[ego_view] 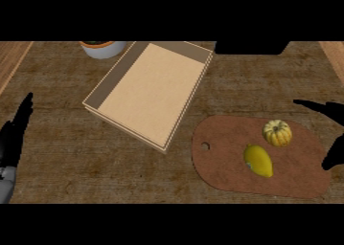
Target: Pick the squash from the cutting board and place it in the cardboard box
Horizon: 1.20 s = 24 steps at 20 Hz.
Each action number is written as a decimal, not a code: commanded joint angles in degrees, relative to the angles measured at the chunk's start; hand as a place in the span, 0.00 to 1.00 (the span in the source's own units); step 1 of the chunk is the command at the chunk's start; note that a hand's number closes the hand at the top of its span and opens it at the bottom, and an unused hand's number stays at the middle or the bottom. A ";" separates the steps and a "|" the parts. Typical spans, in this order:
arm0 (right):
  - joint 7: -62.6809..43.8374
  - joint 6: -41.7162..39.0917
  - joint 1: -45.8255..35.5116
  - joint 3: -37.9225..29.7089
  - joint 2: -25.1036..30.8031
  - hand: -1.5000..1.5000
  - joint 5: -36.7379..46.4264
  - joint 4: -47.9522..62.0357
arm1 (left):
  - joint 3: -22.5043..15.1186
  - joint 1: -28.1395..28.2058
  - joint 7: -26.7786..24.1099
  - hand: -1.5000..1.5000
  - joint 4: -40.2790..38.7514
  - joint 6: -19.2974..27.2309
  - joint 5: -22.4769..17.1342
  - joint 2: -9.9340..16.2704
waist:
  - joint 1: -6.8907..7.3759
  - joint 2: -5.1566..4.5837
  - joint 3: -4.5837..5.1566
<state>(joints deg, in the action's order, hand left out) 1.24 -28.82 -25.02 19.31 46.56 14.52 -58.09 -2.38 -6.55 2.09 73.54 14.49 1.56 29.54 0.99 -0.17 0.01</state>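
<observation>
A round, ribbed yellow squash [278, 132] lies on the brown cutting board [224, 162] toward its far right side. The open cardboard box [149, 88] stands left of the board, tilted, with nothing inside. My right hand [337, 143] hangs at the view's right edge beside the board, fingers straight, a short way right of the squash and not touching it. At the left edge my left hand [10, 139] rests open with fingers pointing up, far from the board.
A smooth yellow elongated fruit [258, 161] lies on the board just in front of the squash. A white pot [102, 48] stands beyond the box's far left corner. A black object [251, 46] sits at the counter's back.
</observation>
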 commanded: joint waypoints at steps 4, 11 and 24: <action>0.79 -1.60 -3.01 -0.04 -4.93 0.00 8.82 5.99 | 3.56 -0.73 1.99 0.50 1.26 -2.87 0.50 0.34 | -0.53 0.10 -0.02; -0.69 -4.71 -5.77 -4.22 -9.63 0.00 13.29 7.81 | 4.99 2.37 -0.10 0.50 2.60 -3.81 3.59 -2.20 | -0.54 0.14 -0.02; -2.76 -11.47 -1.63 -11.34 -12.99 0.00 12.31 -5.63 | 6.45 1.53 3.21 0.50 4.28 -4.47 7.81 -5.82 | -0.81 0.21 -0.01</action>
<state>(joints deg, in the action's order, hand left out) 0.67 -37.93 -25.23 9.76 35.78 26.75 -61.62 3.87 -5.42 4.46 76.54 10.09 7.97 24.76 -0.03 0.07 0.01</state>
